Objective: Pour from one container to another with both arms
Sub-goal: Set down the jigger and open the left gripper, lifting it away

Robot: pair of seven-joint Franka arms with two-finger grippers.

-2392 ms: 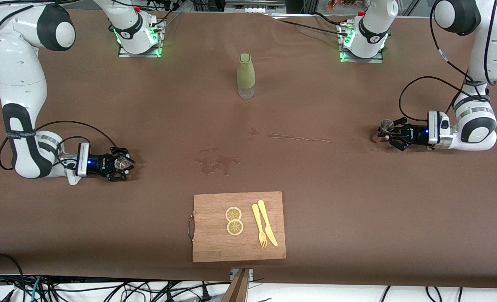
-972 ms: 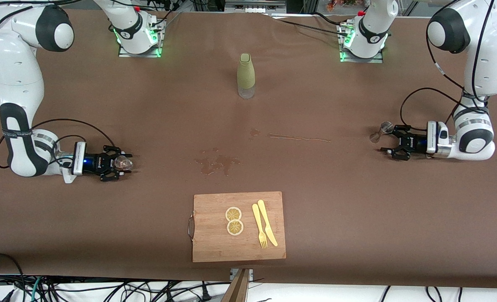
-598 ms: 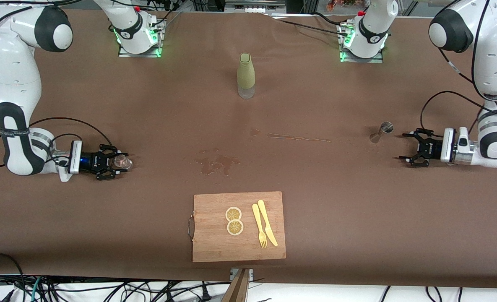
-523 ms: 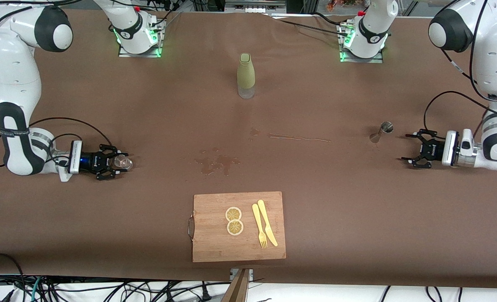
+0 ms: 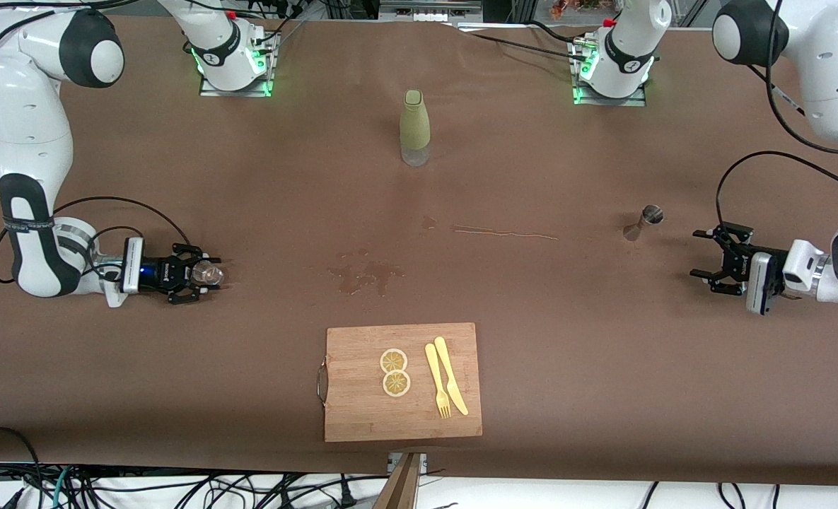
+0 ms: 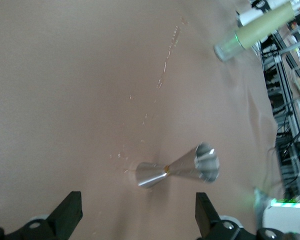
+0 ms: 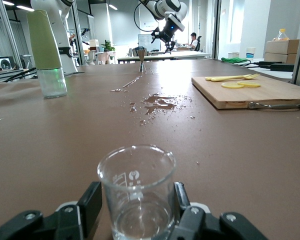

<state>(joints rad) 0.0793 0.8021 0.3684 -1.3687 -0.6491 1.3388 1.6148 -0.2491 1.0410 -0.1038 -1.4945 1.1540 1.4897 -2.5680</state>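
Status: pour looks done, both arms in the put-down phase, judging by the layout.

- Left pincer (image 5: 710,261), right edge of the front view, hangs well above the counter (image 5: 602,339), jaws spread wide, nothing in them. The steel jigger (image 5: 643,220) stands upright on the counter, apart from the pincer, up-left of it in that view. In the left wrist view the jigger (image 6: 179,166) sits clear between the two black fingertips (image 6: 66,214), no contact.
- Right pincer (image 5: 196,273), left-centre of the front view, is down at counter level, jaws part-closed around a small clear glass beaker (image 5: 208,272). Right wrist view: beaker (image 7: 137,187) upright between the jaws, bottom on or just off the counter, can't tell which. Any liquid in it is shallow at most, hard to read.
- Wet splashes (image 5: 365,274) and a thin wet streak (image 5: 503,232) mid-frame on the counter: some liquid missed.
- Left to do, my read: right arm lets go of the beaker and backs off; left arm clears out.

Untouched: green-sleeved bottle (image 5: 414,127) top centre; cutting board (image 5: 362,417) bottom centre with two lemon slices (image 5: 394,372), yellow fork (image 5: 438,390) and knife (image 5: 451,376).

Writing: beaker has white printed marks, a small logo and graduation lines, not legible. Small white lettering on the pincer bodies, unreadable. No other labels seen.
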